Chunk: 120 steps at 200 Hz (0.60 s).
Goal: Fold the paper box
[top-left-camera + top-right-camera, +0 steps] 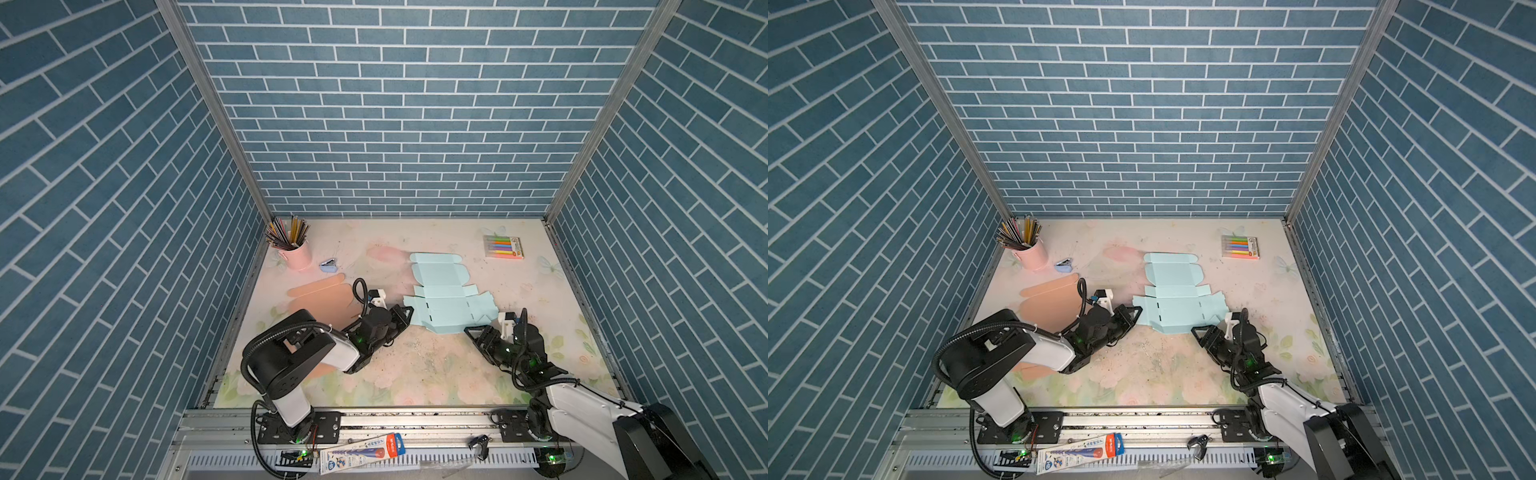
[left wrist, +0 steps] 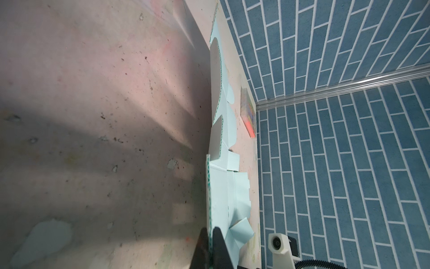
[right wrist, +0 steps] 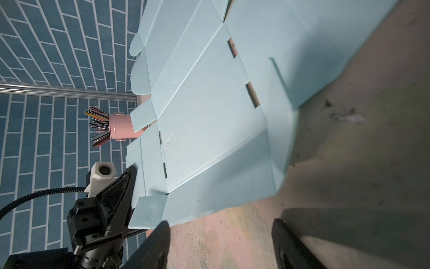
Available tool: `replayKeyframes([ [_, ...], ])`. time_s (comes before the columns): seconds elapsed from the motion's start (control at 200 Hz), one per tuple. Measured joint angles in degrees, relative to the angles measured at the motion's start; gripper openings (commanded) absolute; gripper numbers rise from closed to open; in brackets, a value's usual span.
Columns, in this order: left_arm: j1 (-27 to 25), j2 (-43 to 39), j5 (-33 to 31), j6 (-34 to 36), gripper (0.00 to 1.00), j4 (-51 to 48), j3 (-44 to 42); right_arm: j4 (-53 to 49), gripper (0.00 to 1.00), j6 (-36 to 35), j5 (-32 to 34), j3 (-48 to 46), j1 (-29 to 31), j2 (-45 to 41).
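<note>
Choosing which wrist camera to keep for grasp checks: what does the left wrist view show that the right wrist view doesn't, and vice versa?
Only the left wrist view: the marker pack by the wall, and the paper box seen edge-on. Only the right wrist view: the pink pencil cup, the box's slots, and the right gripper, open with nothing between its fingers. Both: the left gripper shut on the box's edge, the table and the brick wall.
</note>
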Motion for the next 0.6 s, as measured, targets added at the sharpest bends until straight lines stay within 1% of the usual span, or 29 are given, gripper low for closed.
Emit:
replayKeyframes([
  [0.3,-1.3,-0.2,0.7,-0.5,0.00,0.2,-0.1,3.7,0.57,0.5,-0.5,0.1,-3.7,4.7],
  [0.435,-2.3,-1.1,0.8,-0.6,0.01,0.0,-0.5,5.1,0.47,0.5,-1.0,0.4,-4.2,7.1],
  [0.6,-3.0,-1.8,0.5,-0.8,0.02,0.0,-1.5,5.6,0.41,0.7,-1.2,0.4,-4.3,8.0],
])
